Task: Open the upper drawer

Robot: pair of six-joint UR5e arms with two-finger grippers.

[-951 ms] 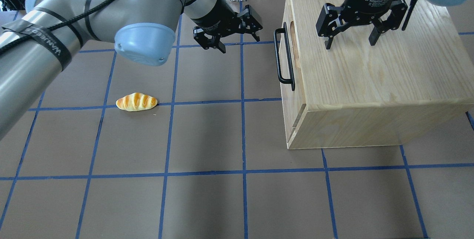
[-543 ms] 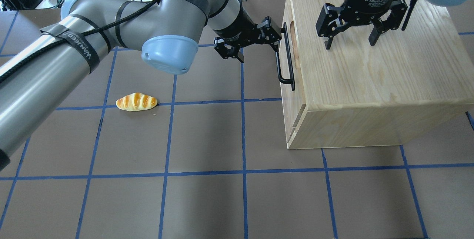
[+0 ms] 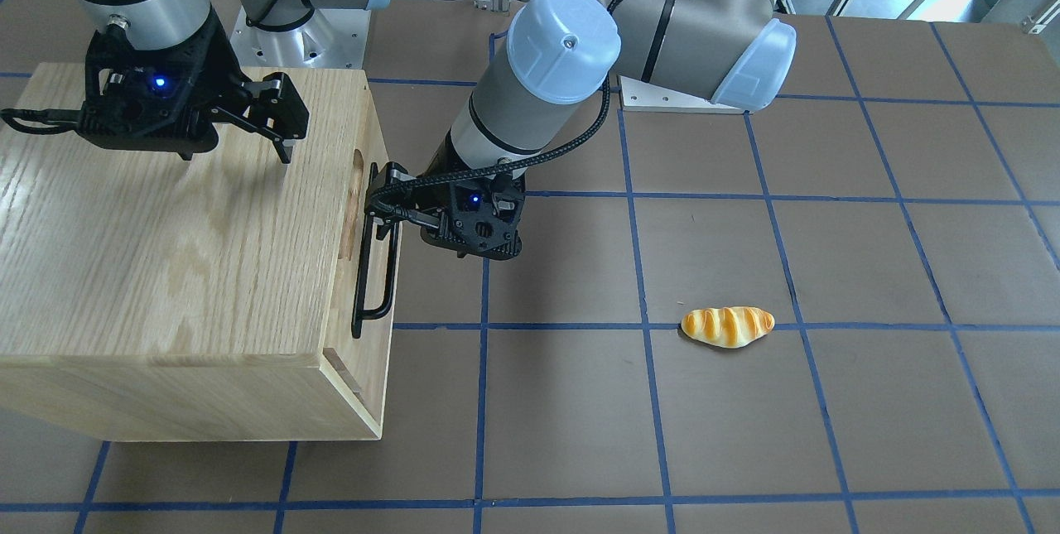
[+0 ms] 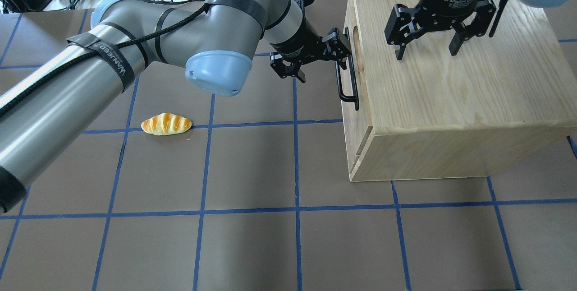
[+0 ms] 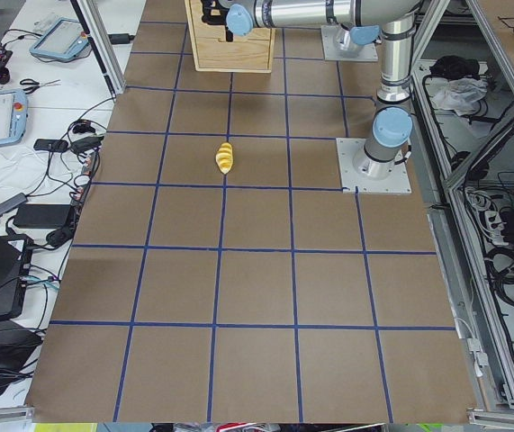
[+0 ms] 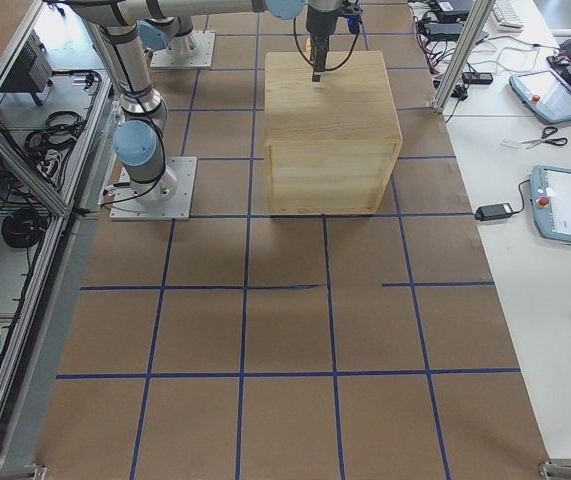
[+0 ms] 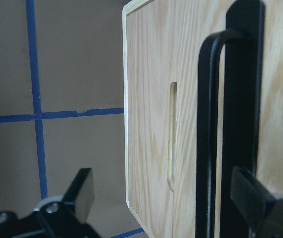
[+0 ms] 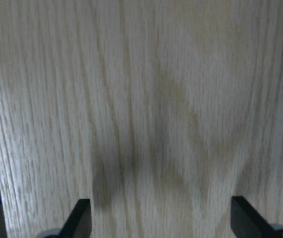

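Holding the left gripper (image 4: 321,62) close against the front face of the oak cabinet (image 4: 451,92), near one end of the black bar handle (image 4: 346,81). Straddling that bar with jaws spread wide, one finger (image 7: 84,191) out beside the panel's edge and the other finger just past the bar, not clamping anything. Finding the upper drawer (image 4: 363,117) sitting pushed in, its front flush with the cabinet face, right under the top board, with the curved notch (image 4: 356,45) showing at its top edge. Hanging the right gripper (image 4: 426,54) over the cabinet's top board, fingers likewise parted and gripping nothing. Not managing to tell from these views whether the tips are touching the wood. Leaving a striped bread roll (image 4: 166,124) lying on the brown table (image 4: 252,246), well apart from the cabinet, on the left arm's side.
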